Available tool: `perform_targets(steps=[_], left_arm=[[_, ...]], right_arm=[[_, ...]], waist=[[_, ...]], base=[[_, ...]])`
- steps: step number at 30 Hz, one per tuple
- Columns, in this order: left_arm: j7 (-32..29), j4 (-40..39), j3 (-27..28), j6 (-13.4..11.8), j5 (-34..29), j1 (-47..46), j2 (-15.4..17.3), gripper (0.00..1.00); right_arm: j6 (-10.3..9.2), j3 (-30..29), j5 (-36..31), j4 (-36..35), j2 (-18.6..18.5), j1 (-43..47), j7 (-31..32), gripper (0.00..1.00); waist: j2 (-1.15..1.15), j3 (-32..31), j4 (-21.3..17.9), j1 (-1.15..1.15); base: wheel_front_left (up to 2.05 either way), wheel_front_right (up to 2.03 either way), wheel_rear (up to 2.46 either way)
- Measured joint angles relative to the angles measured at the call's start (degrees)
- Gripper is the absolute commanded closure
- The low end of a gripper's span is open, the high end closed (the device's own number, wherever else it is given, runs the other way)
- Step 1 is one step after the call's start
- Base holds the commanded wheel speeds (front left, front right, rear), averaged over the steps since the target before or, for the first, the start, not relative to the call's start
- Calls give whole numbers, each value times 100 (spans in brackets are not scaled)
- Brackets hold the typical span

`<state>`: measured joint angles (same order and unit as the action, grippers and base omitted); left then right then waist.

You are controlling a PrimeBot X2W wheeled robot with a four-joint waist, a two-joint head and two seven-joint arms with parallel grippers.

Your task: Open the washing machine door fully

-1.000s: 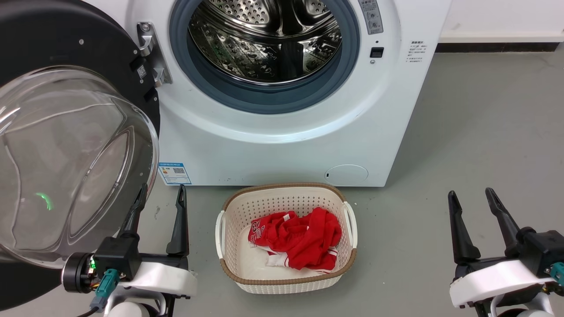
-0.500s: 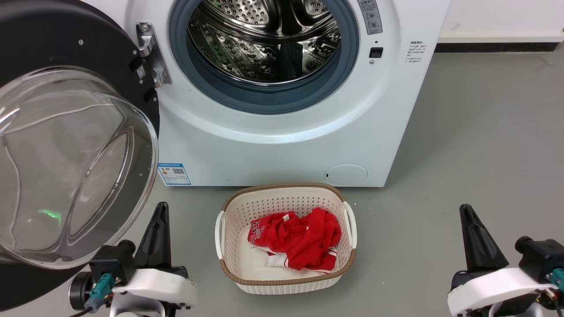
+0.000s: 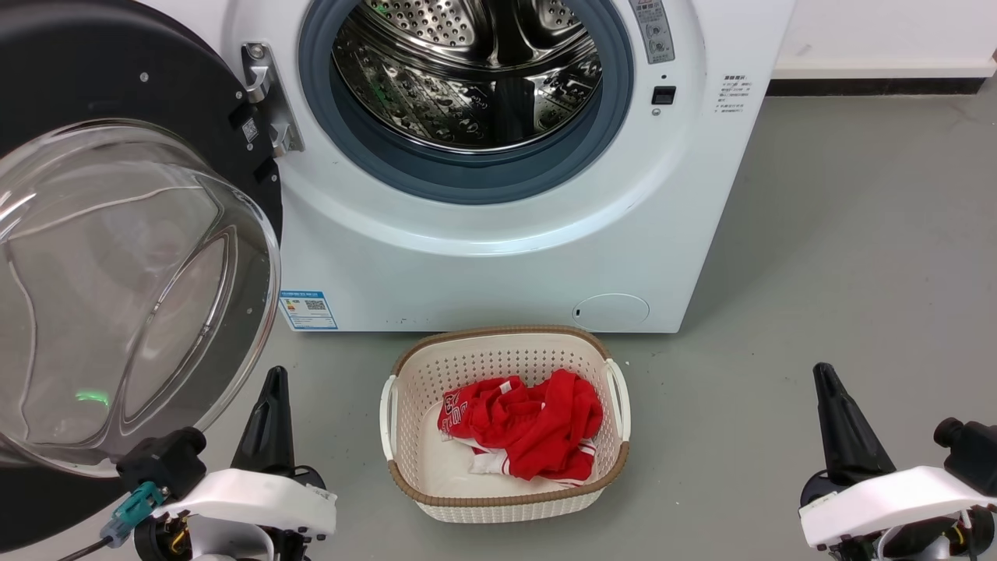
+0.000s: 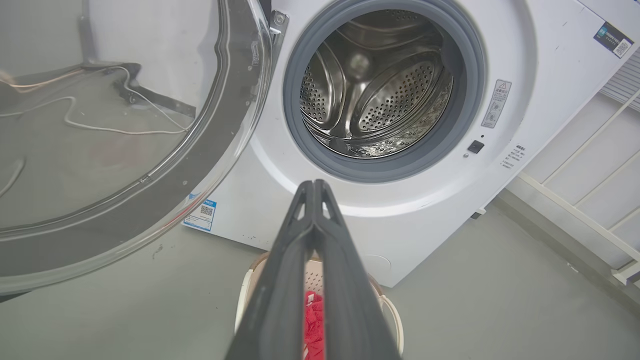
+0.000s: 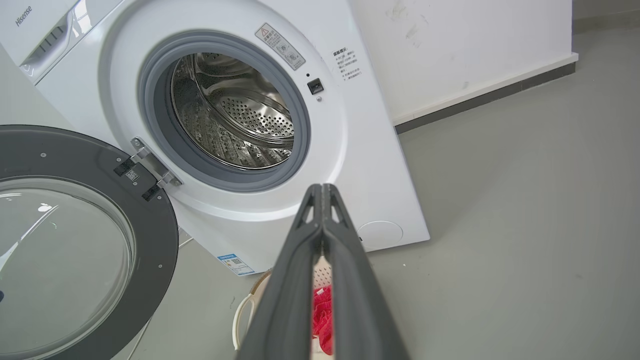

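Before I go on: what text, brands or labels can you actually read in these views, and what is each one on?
"Hisense": brand mark on the washing machine, upper front.
Blue label, low on its front: a QR code, print too small to read.
Grey warning sticker beside the drum opening: too small.
Printed block further right: too small.
White lettering on the red garment: crumpled, unreadable.

Bright, even light; soft shadows on the grey floor (image 3: 818,234). Streaks and a green glint reflect in the clear glass of the round black washing machine door (image 3: 132,296); the perforated steel drum (image 3: 467,70) gleams. Wrist views stretch shapes toward their edges.
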<state>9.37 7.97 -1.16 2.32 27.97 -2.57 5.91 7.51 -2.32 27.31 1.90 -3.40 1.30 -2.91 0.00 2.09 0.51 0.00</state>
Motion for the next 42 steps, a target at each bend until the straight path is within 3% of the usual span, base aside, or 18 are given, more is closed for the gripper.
perform_targets(steps=[22, 42], left_arm=[[-461, 175, 221, 134, 1891, -97, -96, 100], [-811, 315, 389, 234, 3277, -143, -146, 100]], right_arm=[[-1, -15, 2008, 360, -49, -187, 202, 100], [-1, -64, 3441, 606, -68, -358, 356, 100]], waist=[[0, -40, -11, 0], [0, -75, -20, 0]], base=[[0, 0, 0], [0, 0, 0]])
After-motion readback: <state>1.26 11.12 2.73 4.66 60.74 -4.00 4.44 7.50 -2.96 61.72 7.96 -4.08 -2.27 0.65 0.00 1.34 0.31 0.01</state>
